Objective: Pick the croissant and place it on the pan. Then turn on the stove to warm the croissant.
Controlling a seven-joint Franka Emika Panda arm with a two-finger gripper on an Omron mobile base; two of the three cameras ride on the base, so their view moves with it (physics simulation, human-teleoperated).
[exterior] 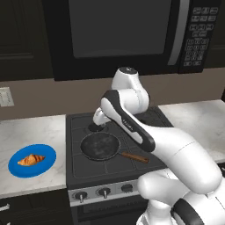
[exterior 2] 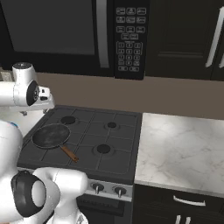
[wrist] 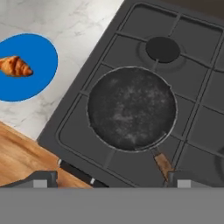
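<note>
Claw jaws wide, holding nothing, above the pan; pan bare, on the stove front-left burner; croissant on blue plate, at pan's 9 o'clock, well apart.

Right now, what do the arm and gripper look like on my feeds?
The arm is glossy white with rounded, bulky links. A dark band runs along one link, and dark rings sit at the joints, with a grey cap on the top joint. No cables show. In the hand view the gripper shows two small dark grey, blocky finger tips.
</note>
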